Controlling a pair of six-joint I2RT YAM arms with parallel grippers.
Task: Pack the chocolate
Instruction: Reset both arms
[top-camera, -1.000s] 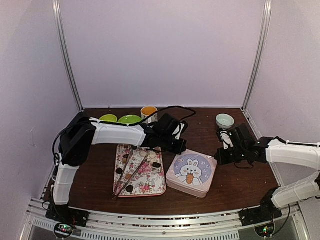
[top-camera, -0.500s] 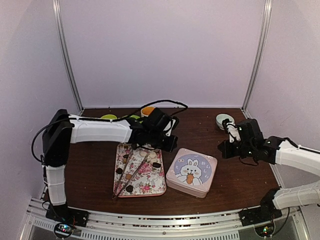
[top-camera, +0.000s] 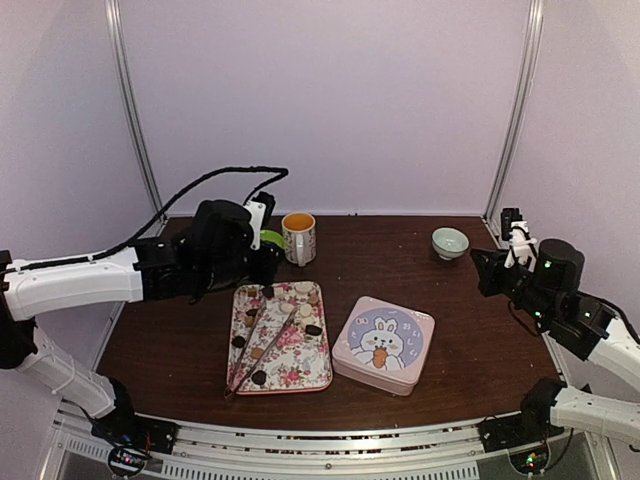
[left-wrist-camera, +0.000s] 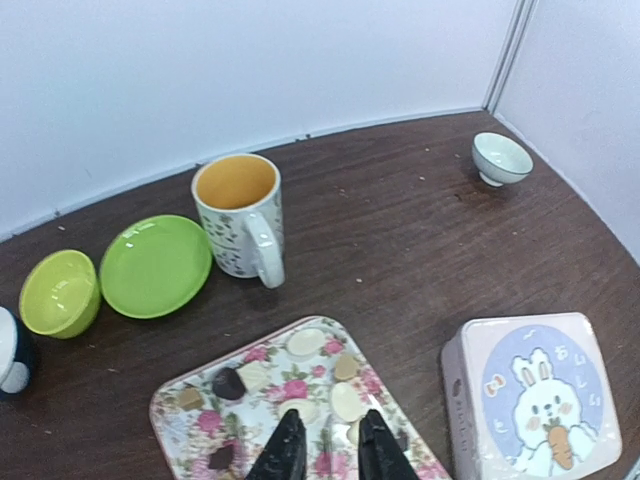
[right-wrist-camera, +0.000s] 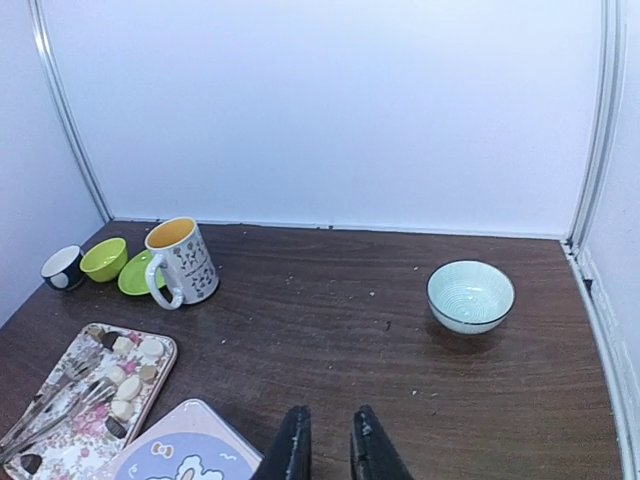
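The chocolate (top-camera: 313, 330), small dark, tan and white pieces, lies scattered on a floral tray (top-camera: 300, 380). The left wrist view shows several chocolate pieces (left-wrist-camera: 305, 343) on the tray (left-wrist-camera: 165, 405) just ahead of my left gripper (left-wrist-camera: 330, 440). Its jaws are slightly open and hold nothing. From above, the left gripper (top-camera: 268, 265) hovers over the tray's far left corner. My right gripper (top-camera: 482, 266) hangs raised at the far right, well away from the tray. It points at bare table, and the right gripper (right-wrist-camera: 330, 440) is narrowly open and empty.
Metal tongs (top-camera: 262, 352) lie along the tray. A closed pink bunny tin (top-camera: 383, 345) sits right of it. A mug (top-camera: 298, 237), a green plate (left-wrist-camera: 155, 265), a lime bowl (left-wrist-camera: 60, 292) and a dark cup (right-wrist-camera: 62, 266) stand behind. A pale blue bowl (top-camera: 450, 241) sits back right.
The left arm has swung left and lifted away from the tray's far right corner. The right arm has pulled back to the right and risen from beside the tin.
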